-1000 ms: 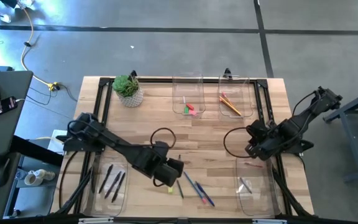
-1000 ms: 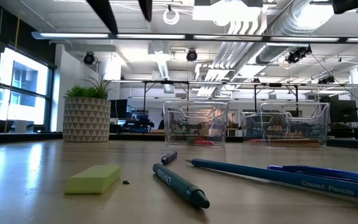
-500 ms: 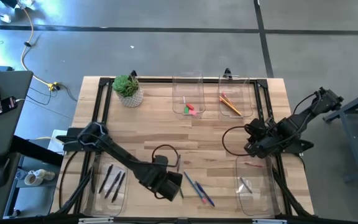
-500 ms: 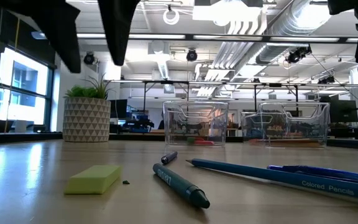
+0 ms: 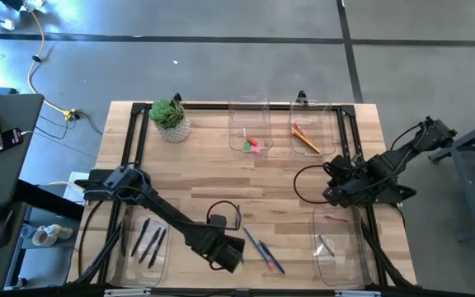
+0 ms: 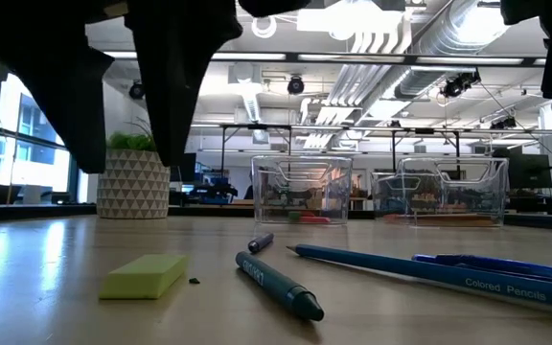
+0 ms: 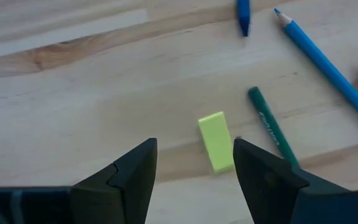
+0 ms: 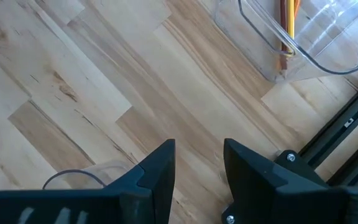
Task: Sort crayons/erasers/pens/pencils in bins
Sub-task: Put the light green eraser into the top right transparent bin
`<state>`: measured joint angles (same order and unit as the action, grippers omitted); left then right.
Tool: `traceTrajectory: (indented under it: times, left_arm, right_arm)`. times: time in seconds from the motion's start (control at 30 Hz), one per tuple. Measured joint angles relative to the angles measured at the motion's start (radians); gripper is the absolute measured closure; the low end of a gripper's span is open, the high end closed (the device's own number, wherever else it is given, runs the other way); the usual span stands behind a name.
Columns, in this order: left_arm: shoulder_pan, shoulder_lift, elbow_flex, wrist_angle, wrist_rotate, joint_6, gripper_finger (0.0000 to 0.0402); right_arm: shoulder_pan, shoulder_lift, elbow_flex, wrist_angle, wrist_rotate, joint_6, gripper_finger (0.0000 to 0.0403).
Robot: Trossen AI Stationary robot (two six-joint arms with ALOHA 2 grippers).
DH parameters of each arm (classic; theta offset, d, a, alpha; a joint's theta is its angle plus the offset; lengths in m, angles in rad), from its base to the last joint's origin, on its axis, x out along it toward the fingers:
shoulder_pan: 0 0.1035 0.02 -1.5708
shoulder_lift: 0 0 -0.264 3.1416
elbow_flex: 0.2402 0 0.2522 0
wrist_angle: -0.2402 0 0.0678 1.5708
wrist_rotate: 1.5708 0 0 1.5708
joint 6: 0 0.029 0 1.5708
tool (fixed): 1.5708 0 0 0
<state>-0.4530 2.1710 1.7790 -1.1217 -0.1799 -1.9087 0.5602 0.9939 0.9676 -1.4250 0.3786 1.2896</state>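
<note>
Left gripper [image 7: 194,168] hangs jaws apart over the yellow-green eraser [image 7: 216,142], lower centre of the left wrist frame (off-centre toward one finger). Risk: that finger lands on it, or nudges the green crayon [image 7: 272,126] just beside. Right gripper [image 8: 197,163] idle, jaws apart, empty.

four bins [image 5: 249,125], two arms (one plant [image 5: 170,118])

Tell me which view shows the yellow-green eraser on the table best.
The left wrist view: the yellow-green eraser lies in plain sight on bare wood, just beyond the open left gripper and beside a green crayon. The low view shows only its side. The high view hides it under the arm; the right wrist view misses it.
</note>
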Motion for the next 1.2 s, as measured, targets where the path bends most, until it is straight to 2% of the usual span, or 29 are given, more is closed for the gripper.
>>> traceTrajectory:
  times: [0.7,1.2]
  left_arm:
    - [-0.001,0.064,0.002,0.108,0.005,-0.006,0.0202]
    - [0.002,0.122,0.004,0.127,0.079,0.033,0.0202]
  right_arm:
    - [0.0,0.001,0.0,0.001,0.003,0.0,0.0274]
    - [0.0,0.001,0.0,0.001,0.001,-0.013,0.0274]
